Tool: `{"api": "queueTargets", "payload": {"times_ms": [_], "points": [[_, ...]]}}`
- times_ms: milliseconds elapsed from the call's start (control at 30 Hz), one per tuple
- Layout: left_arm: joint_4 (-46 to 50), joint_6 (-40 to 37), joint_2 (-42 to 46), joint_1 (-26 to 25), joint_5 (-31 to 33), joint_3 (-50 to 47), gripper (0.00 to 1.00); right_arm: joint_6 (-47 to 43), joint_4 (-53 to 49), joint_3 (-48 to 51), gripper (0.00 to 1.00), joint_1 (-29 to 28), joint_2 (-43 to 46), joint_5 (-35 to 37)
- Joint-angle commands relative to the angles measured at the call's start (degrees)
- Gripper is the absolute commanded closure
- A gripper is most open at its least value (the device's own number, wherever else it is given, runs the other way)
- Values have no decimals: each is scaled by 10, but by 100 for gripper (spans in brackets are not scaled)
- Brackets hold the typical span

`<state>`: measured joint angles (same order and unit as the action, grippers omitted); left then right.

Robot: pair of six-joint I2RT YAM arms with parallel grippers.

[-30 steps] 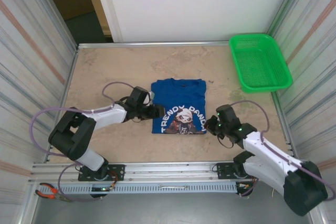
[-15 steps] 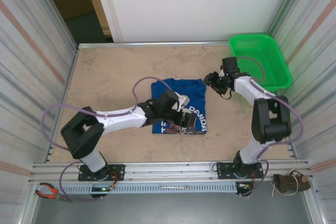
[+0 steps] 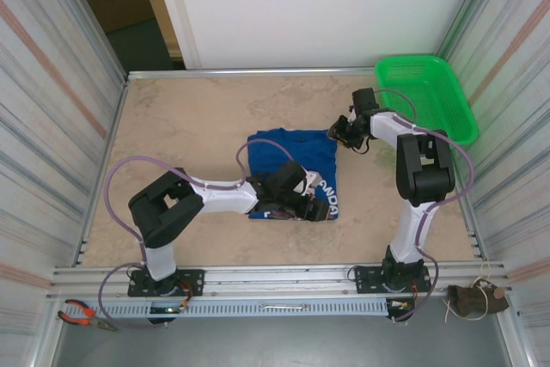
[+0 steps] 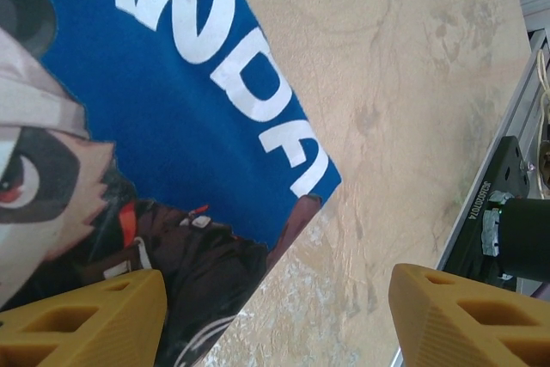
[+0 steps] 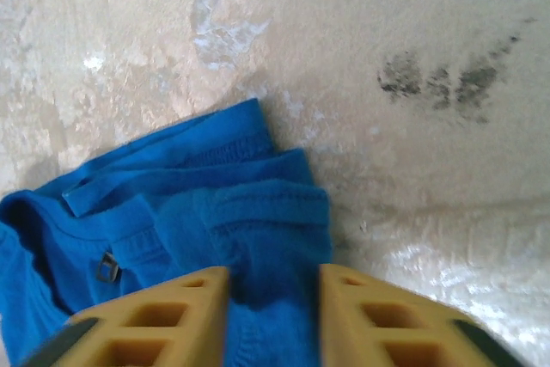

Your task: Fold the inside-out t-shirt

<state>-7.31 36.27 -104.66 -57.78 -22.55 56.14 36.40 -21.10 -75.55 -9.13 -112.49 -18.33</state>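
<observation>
**Top external view.** The inside-out t-shirt (image 3: pixel 296 150) lies as a flat, folded rectangle at the centre of the table (image 3: pixel 189 118), graphic side up. The green basket (image 3: pixel 425 100) sits at the far right, apart from it. The left gripper (image 3: pixel 311 205) reaches across the near edge to the near-right corner. The right gripper (image 3: pixel 341 132) is at the far-right corner. Working the two right-hand corners probably lets the arms square off the fold.

**Left wrist view.** The jaws are spread wide and hold nothing. One finger (image 4: pixel 86 315) is above the print, the other above bare table, so they straddle the corner.

**Right wrist view.** The fingers (image 5: pixel 163 315) are close together over the layered hem. Whether they pinch the cloth cannot be told.
</observation>
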Motion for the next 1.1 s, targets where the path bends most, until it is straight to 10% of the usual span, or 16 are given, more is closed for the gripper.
{"api": "queueTargets", "payload": {"times_ms": [0, 67, 533, 700, 1067], "points": [[-13, 11, -14, -2, -10, -16, 30, -5, -17, -28, 88, -5, -23, -8], [-12, 13, -18, -2, -13, -21, 30, -7, -24, -46, 100, -2, -34, -8], [-24, 22, -47, -3, -20, -47, 31, -2, -50, -107, 100, 7, -87, 8], [-16, 21, -21, -2, -29, -29, 29, -1, -41, -69, 54, 15, -36, 20], [103, -19, 69, 125, -64, 110, 22, 30, -7, 17, 52, -1, 122, -15]]}}
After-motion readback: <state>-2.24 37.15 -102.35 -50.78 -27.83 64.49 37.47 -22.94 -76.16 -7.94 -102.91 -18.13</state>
